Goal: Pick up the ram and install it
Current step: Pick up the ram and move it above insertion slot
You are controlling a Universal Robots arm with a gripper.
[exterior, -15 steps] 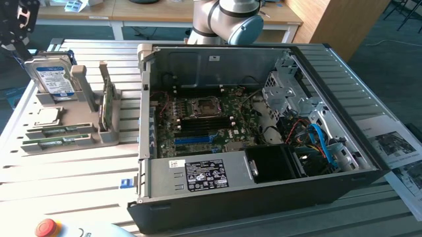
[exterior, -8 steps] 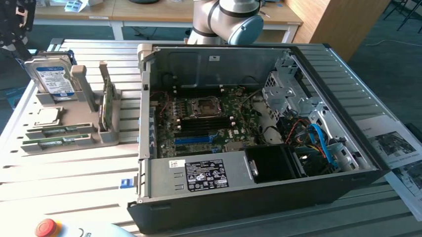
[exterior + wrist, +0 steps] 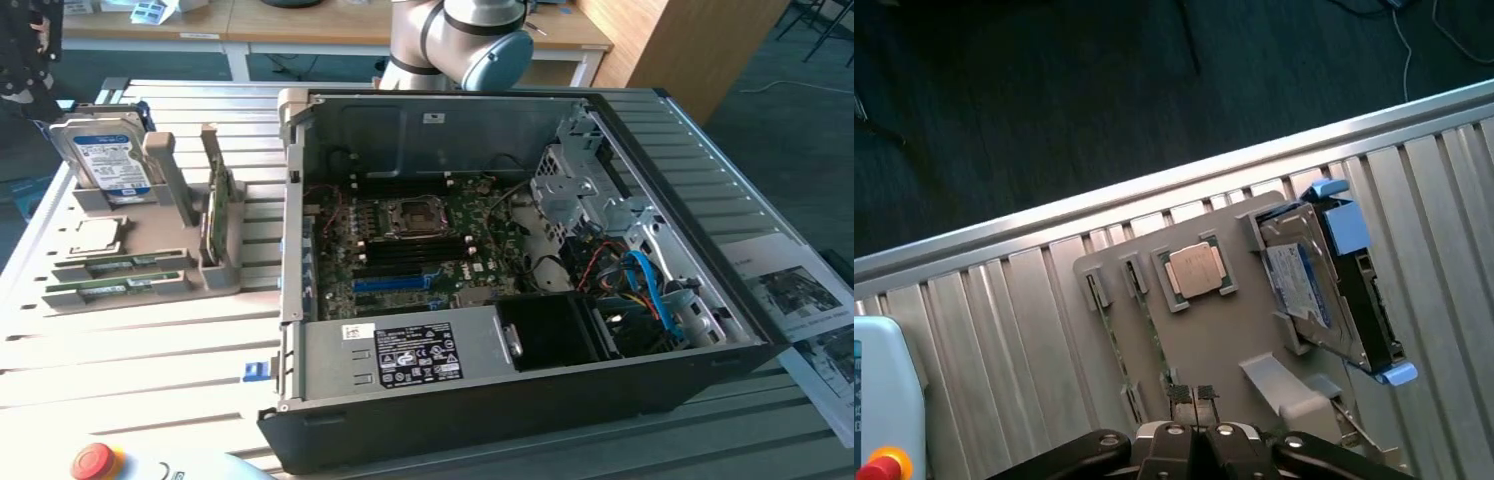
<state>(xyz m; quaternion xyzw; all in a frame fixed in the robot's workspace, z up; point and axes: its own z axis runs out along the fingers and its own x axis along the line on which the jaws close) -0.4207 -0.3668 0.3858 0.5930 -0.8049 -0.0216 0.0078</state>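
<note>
Task barely begun: the ram stands upright in the grey holder, not yet lifted; the pincer, clenched on nothing, hangs above that holder.

I am working in what looks like a robotics lab or test workshop; a slatted aluminium bench carries an opened desktop computer case and a grey parts fixture; printed sheets lie beside the case; a red emergency-stop button sits near its edge; wooden desks stand behind on dark carpet.
</note>
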